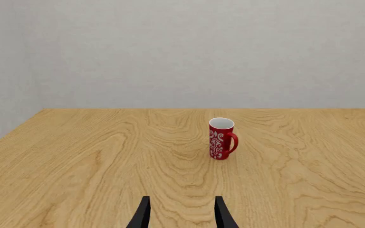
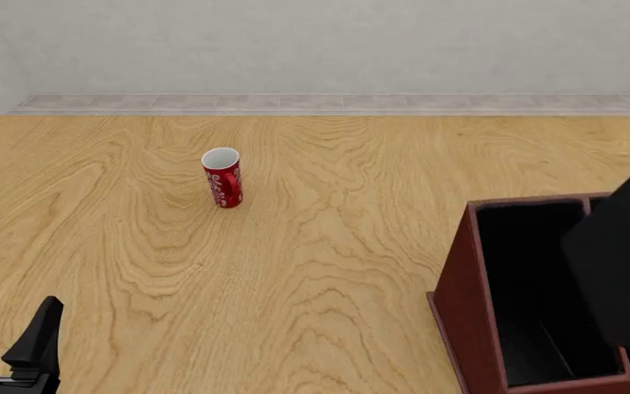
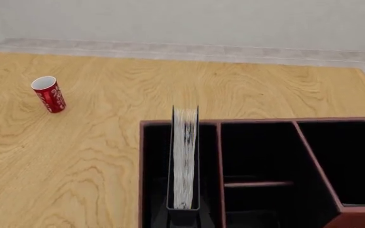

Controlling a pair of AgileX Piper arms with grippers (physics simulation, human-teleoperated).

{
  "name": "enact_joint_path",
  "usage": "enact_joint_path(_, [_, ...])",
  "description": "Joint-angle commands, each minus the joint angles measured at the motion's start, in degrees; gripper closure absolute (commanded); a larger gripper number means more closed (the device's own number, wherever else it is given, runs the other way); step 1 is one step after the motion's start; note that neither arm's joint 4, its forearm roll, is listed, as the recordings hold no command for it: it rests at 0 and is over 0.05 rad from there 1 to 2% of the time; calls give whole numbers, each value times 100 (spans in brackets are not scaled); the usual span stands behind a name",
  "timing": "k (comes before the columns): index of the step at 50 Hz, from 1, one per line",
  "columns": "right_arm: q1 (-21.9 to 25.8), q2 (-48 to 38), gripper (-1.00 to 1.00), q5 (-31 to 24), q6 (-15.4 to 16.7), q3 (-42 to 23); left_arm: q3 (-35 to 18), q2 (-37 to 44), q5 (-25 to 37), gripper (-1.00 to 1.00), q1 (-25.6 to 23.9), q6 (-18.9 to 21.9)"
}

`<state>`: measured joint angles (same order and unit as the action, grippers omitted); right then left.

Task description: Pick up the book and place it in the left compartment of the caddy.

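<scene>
Right gripper [image 3: 184, 219] clenched on book [image 3: 184, 161], held upright above left compartment [image 3: 157, 180] of caddy [image 2: 458, 304]. Left gripper [image 1: 181, 213] spread, empty. Risk: book tilted, catches divider on descent.

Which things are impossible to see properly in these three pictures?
- Right tool: front view, outside the frame; right wrist view, behind the book.
- Caddy: front view, right part cut by the edge and covered by the book.
- Mug: pattern too small to read.
- Left tool: mostly cut off.

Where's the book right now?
Front view, far right: the book is held on edge over the caddy's left compartment, far from the red mug.
</scene>
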<state>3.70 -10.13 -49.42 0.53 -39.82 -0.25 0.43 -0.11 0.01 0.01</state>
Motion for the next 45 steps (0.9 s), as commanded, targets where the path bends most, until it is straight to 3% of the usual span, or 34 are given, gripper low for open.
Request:
enact_joint_path(1, [16,-3,100,268,-189,306,0,0,0,-100,0,0])
enact_joint_path(45, [52,-398,100,1601,-366,1720,0,0,0,-100,0,0])
